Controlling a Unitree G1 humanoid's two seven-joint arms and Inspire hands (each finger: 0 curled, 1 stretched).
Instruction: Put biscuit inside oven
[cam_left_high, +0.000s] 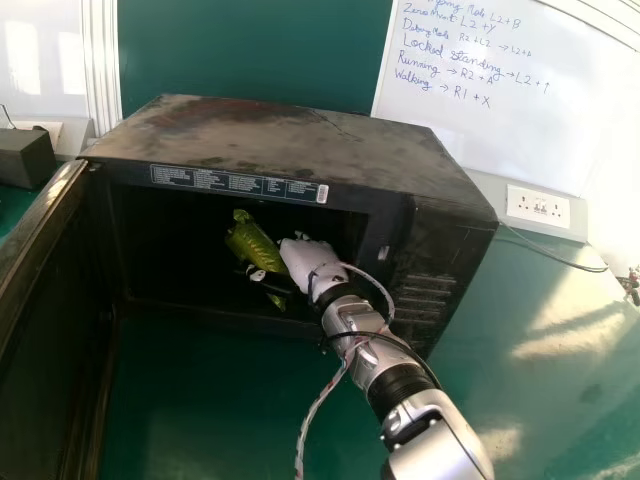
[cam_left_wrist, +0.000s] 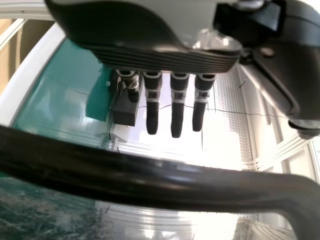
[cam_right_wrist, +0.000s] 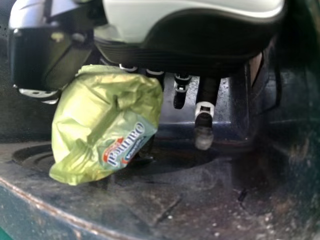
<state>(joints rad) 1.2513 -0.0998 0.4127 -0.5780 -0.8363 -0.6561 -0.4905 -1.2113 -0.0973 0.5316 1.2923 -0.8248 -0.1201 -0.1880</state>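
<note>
Biscuit (cam_left_high: 250, 243) is inside the oven (cam_left_high: 280, 140), past its front edge, pinched between my right hand's (cam_left_high: 305, 258) thumb and fingers. The other fingers on that hand hang fairly straight, off the pack. Can't tell if biscuit touches the oven floor. Left hand (cam_left_wrist: 177, 107): fingers straight, slightly spread, nothing held.

Handling, my guess: light pack, soft crinkly wrapper (cam_right_wrist: 95, 110), stiffer and crumbly inside. Film looks shiny, could slip or twist under a loose pinch; squeezing hard could crack the contents. Best hold is across the pack's fat middle, not the loose crimped end. Next, I'd lower it and spread thumb and fingers gently so the film doesn't cling.
</note>
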